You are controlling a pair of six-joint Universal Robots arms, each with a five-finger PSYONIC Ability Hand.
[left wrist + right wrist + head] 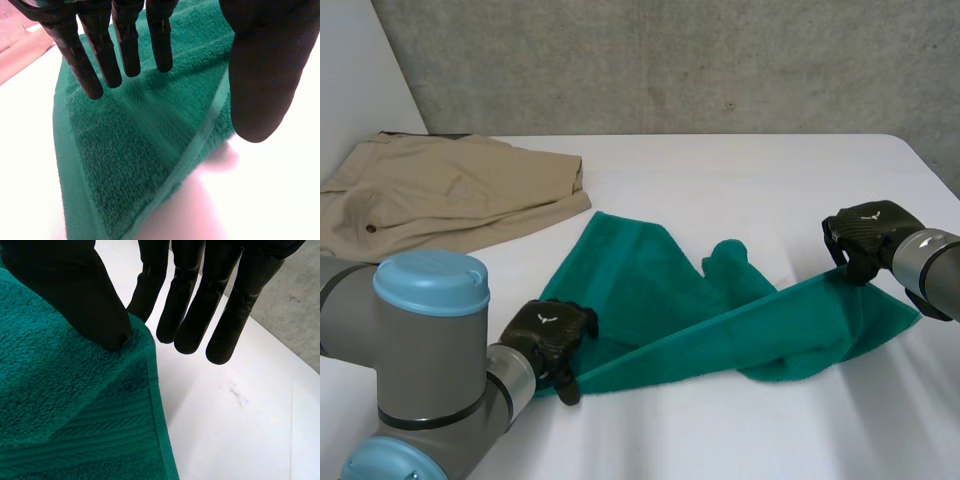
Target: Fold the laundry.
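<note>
Green towel (720,320) lies mid-table, rumpled, strung diagonally from near left to right, with one layer lapped over another. Beige garment (440,190) sits at the far left, close to the towel but untouched. Your left hand (548,335) is on the towel's near-left corner, its fingers (125,45) straight and a little spread over the pile, its thumb held off to the side; nothing is gripped. Your right hand (868,240) is at the right corner, its thumb (75,290) and index finger pinching the cloth's edge up off the table and its other fingers (190,315) straight out past the hem over bare table (740,180). The step looks like getting hold of the left corner too. Close the left thumb against its fingers on the hemmed edge, taking one layer only. Then draw the two hands apart until the cloth is taut and flat before any fold. Watch the bunched middle: it may drag.
</note>
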